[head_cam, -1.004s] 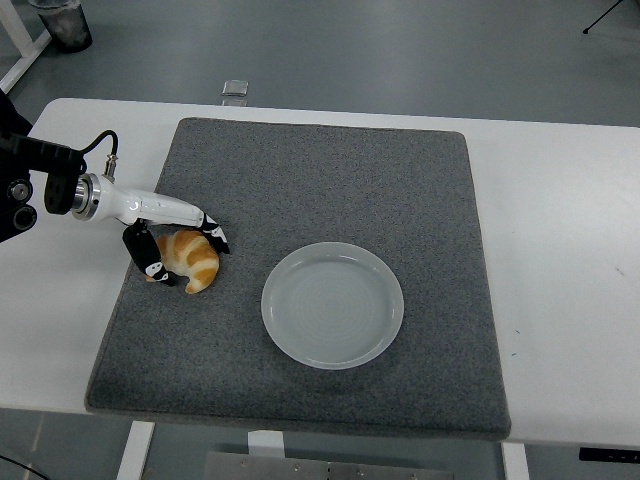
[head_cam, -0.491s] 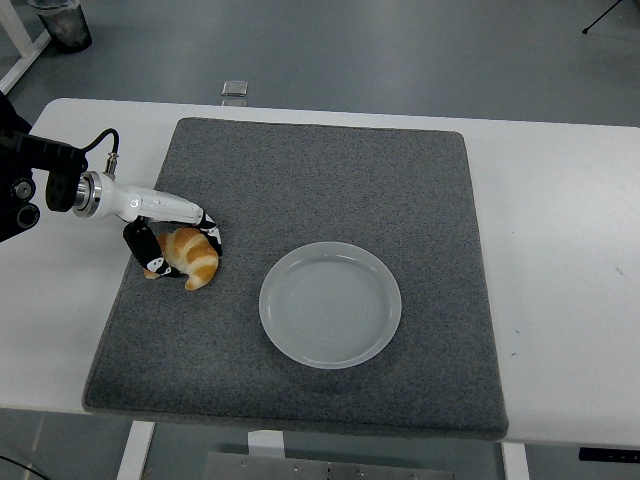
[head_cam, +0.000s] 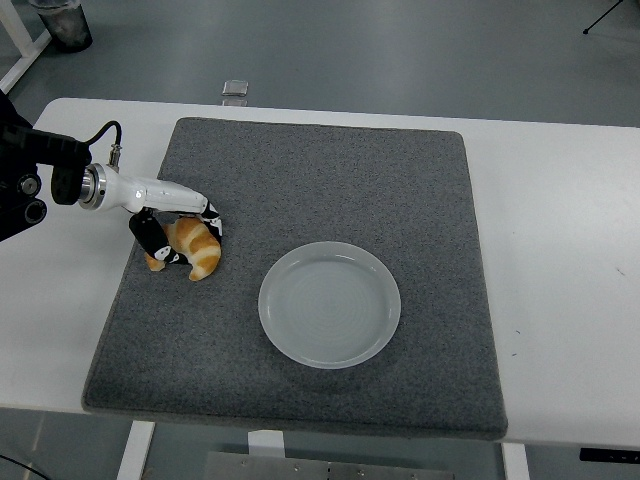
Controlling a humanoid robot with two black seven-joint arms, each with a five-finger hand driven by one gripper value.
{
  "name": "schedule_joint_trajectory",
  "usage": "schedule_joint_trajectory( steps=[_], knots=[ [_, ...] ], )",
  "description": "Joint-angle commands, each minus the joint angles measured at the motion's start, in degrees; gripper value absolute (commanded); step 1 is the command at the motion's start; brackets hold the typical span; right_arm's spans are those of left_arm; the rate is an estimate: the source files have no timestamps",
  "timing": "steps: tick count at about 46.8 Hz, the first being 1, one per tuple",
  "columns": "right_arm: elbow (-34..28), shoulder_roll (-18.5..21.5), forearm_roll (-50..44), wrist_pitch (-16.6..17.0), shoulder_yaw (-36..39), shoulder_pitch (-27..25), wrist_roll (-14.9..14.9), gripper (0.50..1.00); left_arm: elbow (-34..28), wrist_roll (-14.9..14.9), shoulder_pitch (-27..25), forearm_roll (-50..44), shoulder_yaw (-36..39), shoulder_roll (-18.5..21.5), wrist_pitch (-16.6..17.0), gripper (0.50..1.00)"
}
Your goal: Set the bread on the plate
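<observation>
A golden-brown croissant (head_cam: 198, 251) sits at the left side of the grey mat (head_cam: 330, 180), held between the black-tipped fingers of my left hand (head_cam: 180, 235). The hand's white palm and black arm come in from the left edge. The fingers curl around the bread from above and from the left. A pale round plate (head_cam: 330, 304) lies on the mat to the right of the bread, with nothing on it and a gap between the two. The right arm does not show.
The grey mat covers most of the white table (head_cam: 560, 230). A small clear object (head_cam: 236, 89) lies on the floor beyond the table's far edge. A dark bin (head_cam: 62, 22) stands at the top left.
The left hand with the croissant has risen slightly and shifted a little toward the far side of the mat. The plate stays where it was.
</observation>
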Motion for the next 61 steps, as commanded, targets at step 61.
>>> schedule_joint_trajectory(
  steps=[61],
  knots=[
    [0.0, 0.0, 0.0, 0.0, 0.0, 0.0, 0.0, 0.952, -7.8, -4.0, -25.2, -18.5, -6.3, -2.4, -5.0, 0.5]
  ],
)
